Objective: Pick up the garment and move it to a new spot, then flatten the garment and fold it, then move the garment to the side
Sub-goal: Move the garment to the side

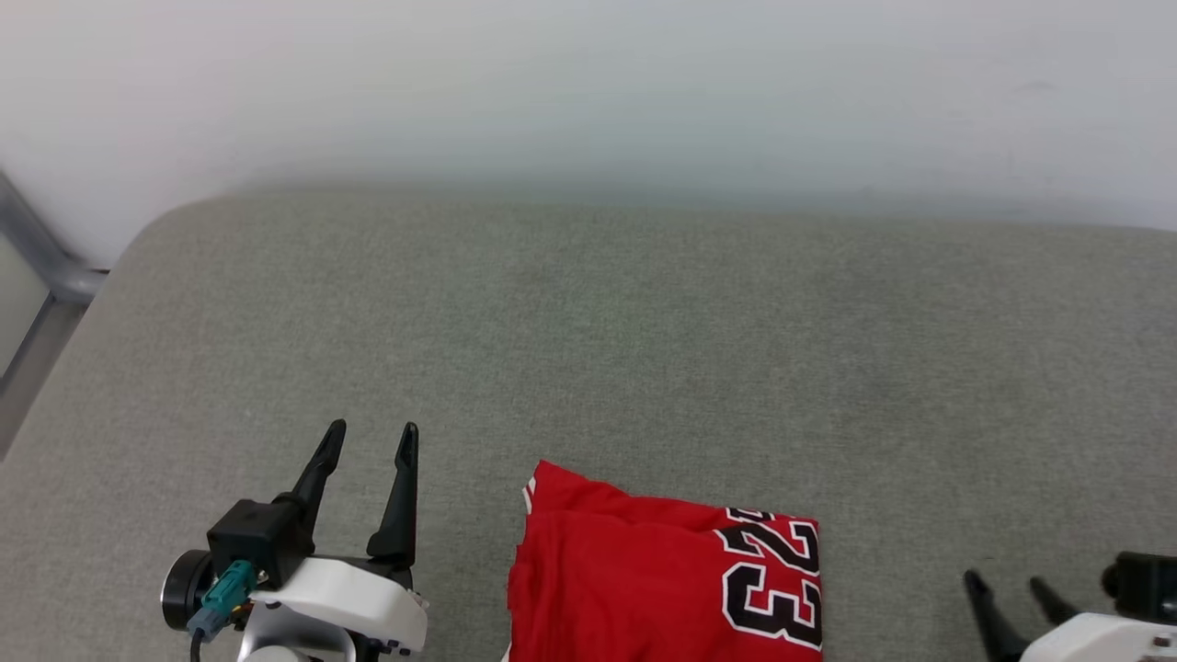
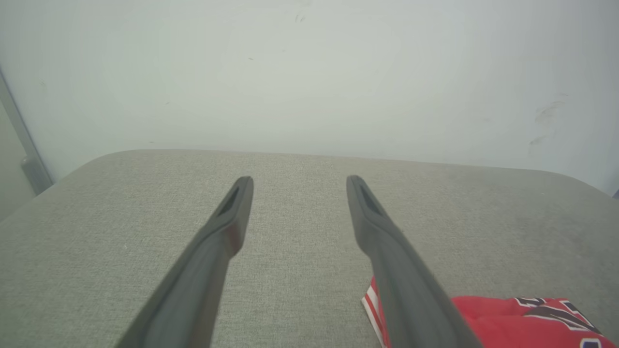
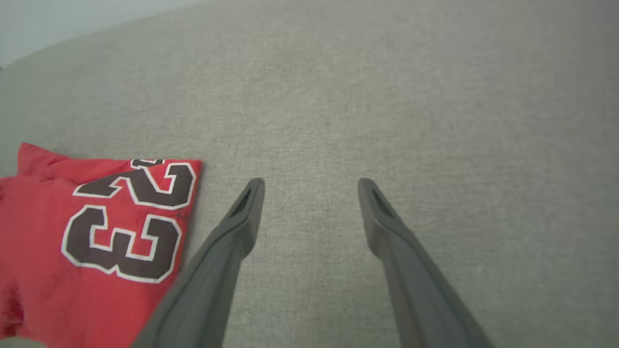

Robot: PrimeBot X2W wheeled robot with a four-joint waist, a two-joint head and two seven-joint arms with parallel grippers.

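Head view: left gripper (image 1: 374, 428), right gripper (image 1: 1004, 579) jaws spread; garment (image 1: 634, 579) untouched.

Grey fabric surface (image 1: 644, 349) with folded red garment (image 1: 644, 579) at its near edge

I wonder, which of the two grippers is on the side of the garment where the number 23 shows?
The right gripper: the 23 lies along the garment edge facing it, whereas the left gripper stands open beside the plain red edge.

One red jersey T-shirt (image 1: 644, 579). Two grippers, one left gripper (image 1: 372, 430) and one right gripper (image 1: 1004, 581), each with two long dark fingers (image 1: 400, 496). One grey fabric surface (image 1: 644, 322). One pale wall (image 1: 588, 92).
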